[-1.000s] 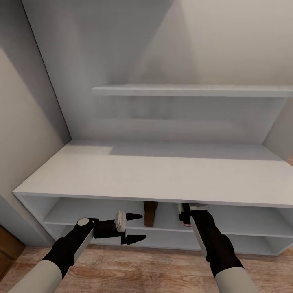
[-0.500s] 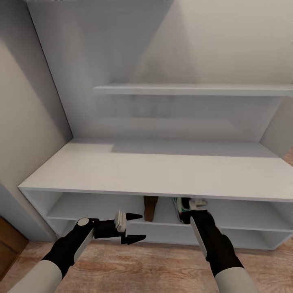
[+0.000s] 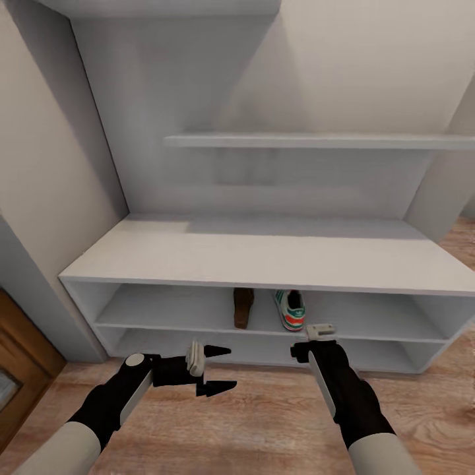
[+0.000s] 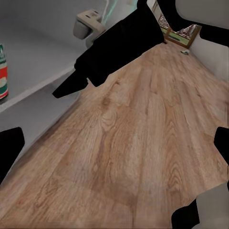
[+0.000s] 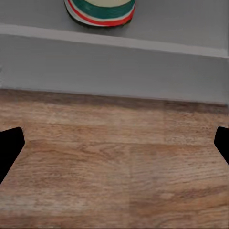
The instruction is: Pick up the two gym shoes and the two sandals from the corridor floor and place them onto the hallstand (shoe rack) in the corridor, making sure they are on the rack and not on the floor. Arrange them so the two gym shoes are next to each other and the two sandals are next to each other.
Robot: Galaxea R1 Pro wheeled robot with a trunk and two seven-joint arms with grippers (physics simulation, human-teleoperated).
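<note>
- One gym shoe and one sandal are sitting apart in the hallstand upper cubby.
- Both the left gripper and right gripper are hovering with jaws apart, holding nothing.
- Risk: sliding each mate in too carelessly could be knocking these off onto the corridor floor, or leaving pairs separated.

Your upper cubby of the hallstand is blocked mid-span by a sandal and a gym shoe near each other; toward its left and right ends you have free room.
</note>
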